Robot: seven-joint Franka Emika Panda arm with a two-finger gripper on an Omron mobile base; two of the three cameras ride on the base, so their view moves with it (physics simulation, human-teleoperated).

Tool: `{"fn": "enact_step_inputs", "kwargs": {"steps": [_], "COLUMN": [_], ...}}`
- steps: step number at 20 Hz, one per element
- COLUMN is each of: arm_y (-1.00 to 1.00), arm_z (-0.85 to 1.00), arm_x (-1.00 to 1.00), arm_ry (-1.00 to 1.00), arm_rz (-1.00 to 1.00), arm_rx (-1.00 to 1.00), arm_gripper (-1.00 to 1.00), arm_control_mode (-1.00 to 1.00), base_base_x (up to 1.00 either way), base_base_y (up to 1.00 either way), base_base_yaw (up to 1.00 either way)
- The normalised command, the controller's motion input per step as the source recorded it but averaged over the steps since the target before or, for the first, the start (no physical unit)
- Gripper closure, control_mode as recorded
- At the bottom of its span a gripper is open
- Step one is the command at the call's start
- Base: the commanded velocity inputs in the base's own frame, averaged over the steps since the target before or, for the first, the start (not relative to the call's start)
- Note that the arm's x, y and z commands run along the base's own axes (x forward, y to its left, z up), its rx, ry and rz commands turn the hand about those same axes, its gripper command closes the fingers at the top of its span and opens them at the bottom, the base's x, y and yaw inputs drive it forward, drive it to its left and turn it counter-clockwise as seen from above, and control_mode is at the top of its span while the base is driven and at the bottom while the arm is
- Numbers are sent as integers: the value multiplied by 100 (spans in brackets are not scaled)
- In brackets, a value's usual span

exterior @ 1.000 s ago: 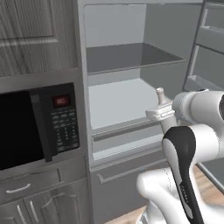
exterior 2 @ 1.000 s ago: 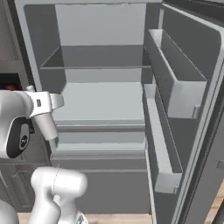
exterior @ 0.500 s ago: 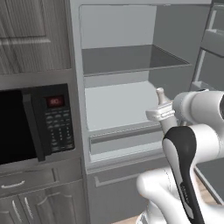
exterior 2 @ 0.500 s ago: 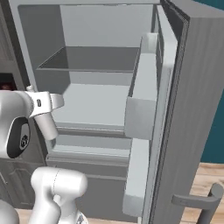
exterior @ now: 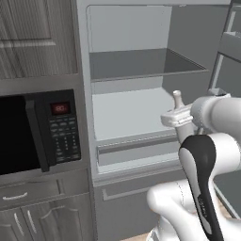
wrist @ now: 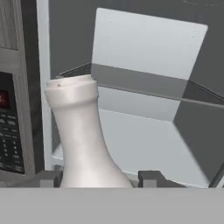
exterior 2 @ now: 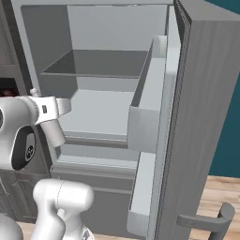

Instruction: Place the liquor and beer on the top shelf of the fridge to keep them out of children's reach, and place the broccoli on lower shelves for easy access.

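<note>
The liquor (wrist: 83,140), a pale bottle with a long neck, stands upright between my gripper's (wrist: 99,179) two dark finger tips, and the gripper is shut on its body. In the left base view the liquor's neck (exterior: 177,99) rises above the gripper (exterior: 176,117), just in front of the open fridge (exterior: 84,94). The dark grey top shelf (exterior: 141,66) (exterior 2: 103,63) (wrist: 135,81) lies above the bottle's height. A whitish lower shelf (exterior: 132,110) (exterior 2: 96,112) (wrist: 144,144) lies beyond it. The beer and the broccoli are out of view.
A black microwave (exterior: 33,132) (wrist: 6,131) sits in the cabinet left of the fridge. The fridge door (exterior 2: 206,117) stands open on the right, its racks (exterior 2: 145,101) jutting toward the interior. A drawer front (exterior: 134,153) runs below the lower shelf.
The fridge door has swung partly closed; in the right base view the door now appears nearly edge-on. The liquor stays in my grip at about the same height.
</note>
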Motion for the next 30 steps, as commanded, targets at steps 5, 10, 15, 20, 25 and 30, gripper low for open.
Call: {"fn": "enact_step_inputs", "kwargs": {"steps": [5,10,15,20,25,30], "arm_y": [-1,0,-5,-26,-28,-5], "arm_z": [26,43,40,31,36,35], "arm_x": [4,8,7,20,26,22], "arm_ry": [-14,-12,-10,-4,0,0], "arm_rz": [-9,-15,-10,-2,0,0], "arm_rx": [0,0,5,26,31,8], "arm_gripper": [100,100,100,100,100,100], "arm_control_mode": [-100,-100,-100,-100,-100,-100], "base_base_x": [0,0,0,0,0,0], "base_base_y": [0,0,0,0,0,0], "base_base_yaw": [0,0,0,0,0,0]}}
